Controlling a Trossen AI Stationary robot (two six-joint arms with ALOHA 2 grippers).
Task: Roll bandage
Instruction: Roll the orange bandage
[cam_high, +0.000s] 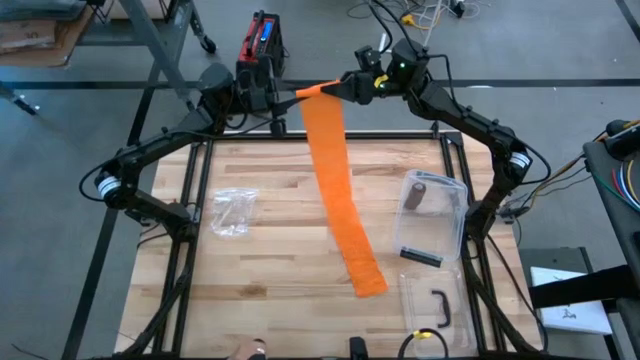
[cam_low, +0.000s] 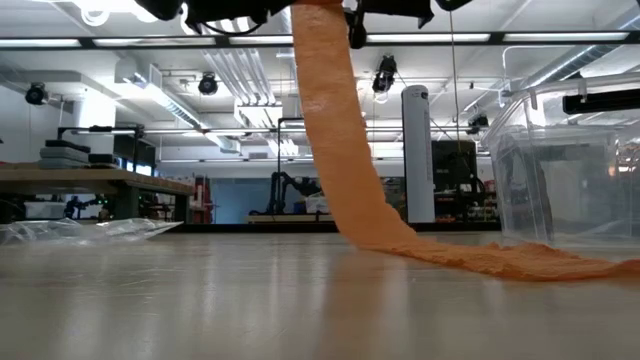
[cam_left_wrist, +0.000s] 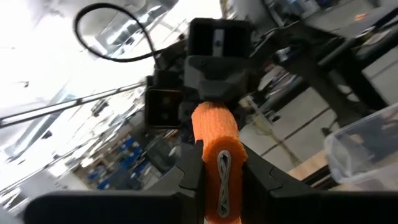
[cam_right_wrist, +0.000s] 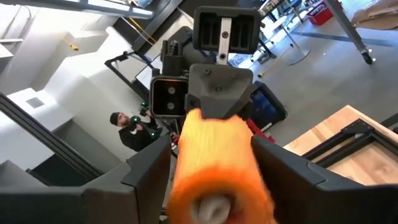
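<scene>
An orange bandage (cam_high: 335, 190) hangs as a long strip from a partly wound roll (cam_left_wrist: 214, 127), held high over the table's far edge. Its loose lower end (cam_high: 368, 280) lies flat on the wooden table; the low view shows the strip (cam_low: 340, 150) sloping down to it. My left gripper (cam_high: 290, 98) comes from the left and is shut on one end of the roll. My right gripper (cam_high: 345, 88) faces it from the right. Its open fingers stand on either side of the roll's other end (cam_right_wrist: 211, 168). My left gripper pinches the roll's near end (cam_left_wrist: 224, 180) between its two fingers (cam_left_wrist: 189, 171), squeezing that end flat. The fingers come level from the table's left and lie along the roll's axis. The roll is lifted clear, with the strip hanging below it. My right gripper's fingers (cam_right_wrist: 152, 171) flank the blurred roll; whether they touch it I cannot tell.
A clear plastic box (cam_high: 445, 230) at the table's right holds a brown roll (cam_high: 417, 195) and a black piece (cam_high: 420, 257); its lid (cam_high: 432, 305) lies nearer the front. A crumpled clear bag (cam_high: 232, 212) lies at the left. A person (cam_right_wrist: 134, 134) stands beyond the table.
</scene>
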